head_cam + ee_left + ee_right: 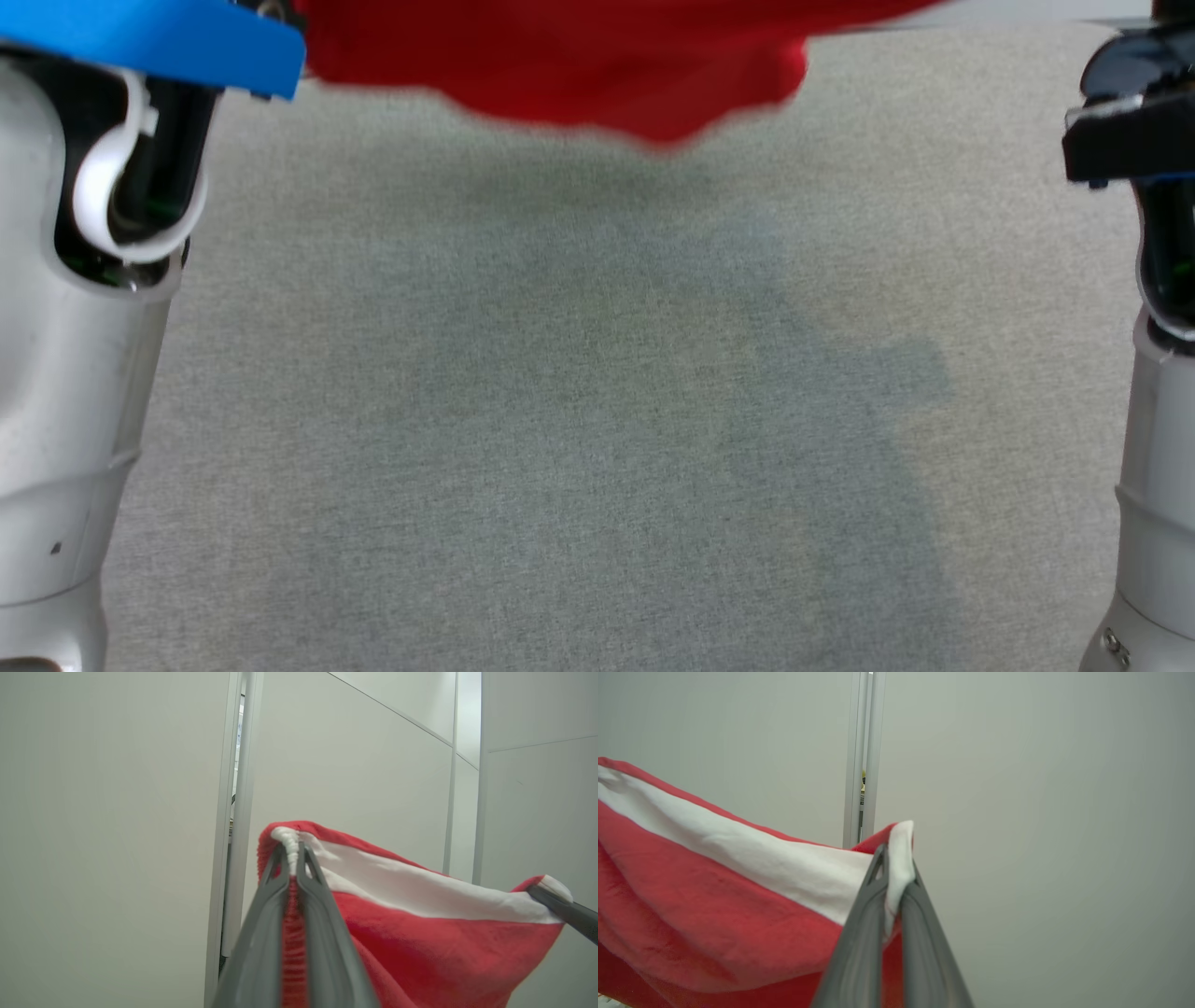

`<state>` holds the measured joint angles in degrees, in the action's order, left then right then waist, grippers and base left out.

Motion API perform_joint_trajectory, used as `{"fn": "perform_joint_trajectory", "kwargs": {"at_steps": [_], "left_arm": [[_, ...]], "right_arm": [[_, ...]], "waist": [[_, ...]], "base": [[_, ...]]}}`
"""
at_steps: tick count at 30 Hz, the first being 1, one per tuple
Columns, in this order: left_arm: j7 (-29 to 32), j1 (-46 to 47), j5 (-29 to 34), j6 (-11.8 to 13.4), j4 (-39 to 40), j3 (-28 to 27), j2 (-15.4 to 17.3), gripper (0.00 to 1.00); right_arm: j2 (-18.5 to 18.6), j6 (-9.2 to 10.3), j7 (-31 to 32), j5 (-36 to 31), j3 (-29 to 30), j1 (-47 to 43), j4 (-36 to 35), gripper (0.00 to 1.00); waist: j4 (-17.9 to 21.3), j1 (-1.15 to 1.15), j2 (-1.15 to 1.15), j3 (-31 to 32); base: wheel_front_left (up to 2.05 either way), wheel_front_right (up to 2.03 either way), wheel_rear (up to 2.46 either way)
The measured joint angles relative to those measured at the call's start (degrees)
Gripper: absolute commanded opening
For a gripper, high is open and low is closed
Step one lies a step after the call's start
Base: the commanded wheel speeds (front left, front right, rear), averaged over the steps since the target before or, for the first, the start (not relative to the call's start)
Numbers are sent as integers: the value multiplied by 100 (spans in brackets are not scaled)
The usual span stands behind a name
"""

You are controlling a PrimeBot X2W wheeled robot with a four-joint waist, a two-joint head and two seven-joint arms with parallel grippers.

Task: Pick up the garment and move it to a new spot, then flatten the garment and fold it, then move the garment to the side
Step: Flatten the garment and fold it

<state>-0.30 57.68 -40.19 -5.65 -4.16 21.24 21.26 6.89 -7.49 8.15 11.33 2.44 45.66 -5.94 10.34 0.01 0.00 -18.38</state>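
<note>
**Item:** garment (560,65), red, with a white band along one edge.

**Location:** lifted above the grey surface (597,448), hanging over its far part. The hem is off the surface (a soft shadow lies beneath it).

**Held by:**
- Left gripper (292,853): fingers pressed together on one end of the white band.
- Right gripper (896,868): clamped the same way on the other end.
- The band is drawn fairly taut between them.

**Status, as judged:**
- Pick-up is done.
- The carry to a new spot looks under way, with nothing yet set down on the surface.

**Outstanding:** lay the garment on the surface, flatten it, fold it, then shift it to the side.
</note>
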Motion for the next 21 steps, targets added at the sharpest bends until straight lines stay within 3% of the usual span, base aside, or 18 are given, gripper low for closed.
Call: {"fn": "perform_joint_trajectory", "kwargs": {"at_steps": [5,13,21], "left_arm": [[-229,29,-241,-53,-510,44,-263,0],[-810,-1104,-218,-144,-1262,567,-301,0],[-1333,-2257,-300,-148,-976,915,-346,0]], "right_arm": [[-127,0,-278,-168,-32,62,458,0],[-224,0,-975,-242,-326,-880,1735,0],[-283,0,-1692,-10,-231,-1892,2124,0]], "waist": [[15,0,0,-345],[-50,0,0,-705],[-137,-1,0,-435]], "base": [[0,0,0],[0,0,0],[0,0,0]]}}
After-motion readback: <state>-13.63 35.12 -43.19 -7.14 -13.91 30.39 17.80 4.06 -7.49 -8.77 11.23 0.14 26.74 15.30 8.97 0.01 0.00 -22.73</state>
